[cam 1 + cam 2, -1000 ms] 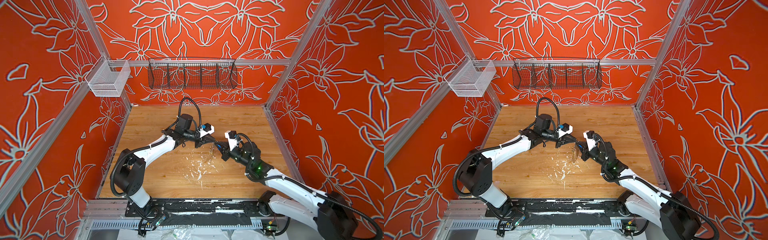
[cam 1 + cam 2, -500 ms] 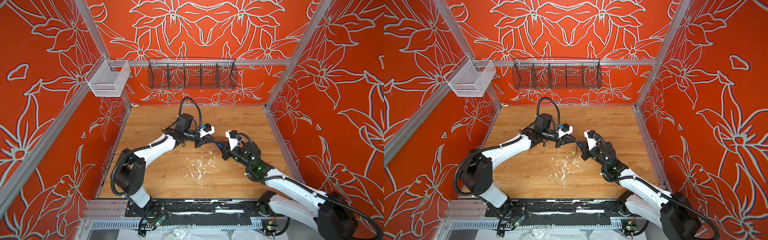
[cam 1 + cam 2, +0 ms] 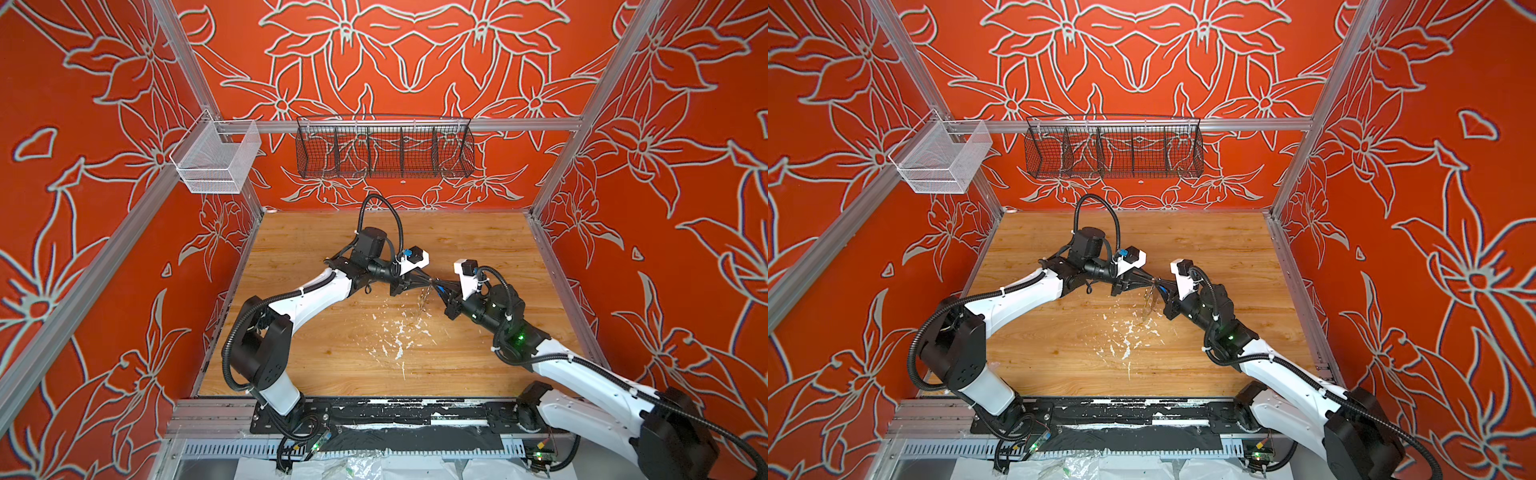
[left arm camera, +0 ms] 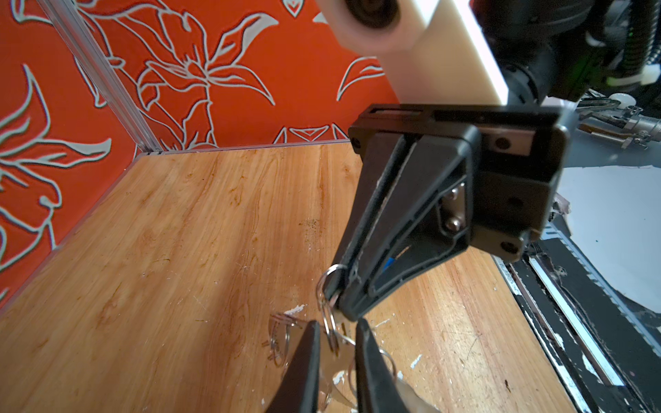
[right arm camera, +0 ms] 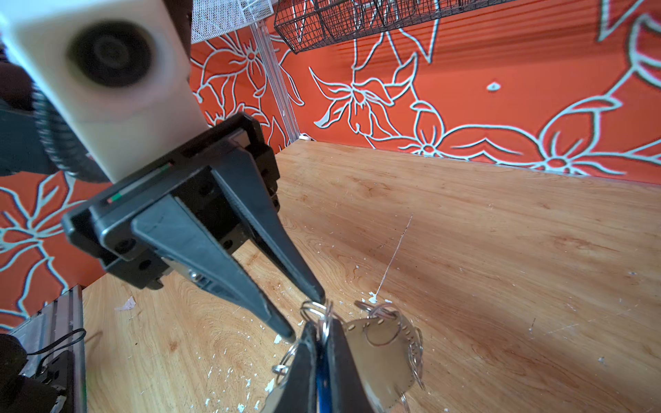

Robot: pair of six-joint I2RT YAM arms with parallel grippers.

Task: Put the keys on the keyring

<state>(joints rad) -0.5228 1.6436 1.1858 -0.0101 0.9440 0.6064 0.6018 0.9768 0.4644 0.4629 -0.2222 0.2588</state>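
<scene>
Both grippers meet above the middle of the wooden table (image 3: pixel 332 353). My right gripper (image 5: pixel 323 343) is shut on a key's blue tag (image 5: pixel 323 386), and a small wire ring (image 5: pixel 316 314) sticks out past its tips. Beside those tips hangs the keyring (image 5: pixel 379 354), a flat shiny plate with wire loops round its edge. In both top views the keyring (image 3: pixel 424 299) (image 3: pixel 1151 298) is a faint glint under the fingertips. My left gripper (image 4: pixel 336 325) is open a little, and the wire ring (image 4: pixel 331 332) stands in its gap. The key's metal blade is hidden.
A black wire basket (image 3: pixel 384 151) hangs on the back wall and a white mesh basket (image 3: pixel 216 160) on the left rail. White flecks (image 3: pixel 399 336) litter the wood below the grippers. A black mounting rail (image 3: pixel 415 415) runs along the front edge.
My left gripper's fingers have parted slightly. Both arms stay nearly where they were, and the right gripper keeps its grip.
</scene>
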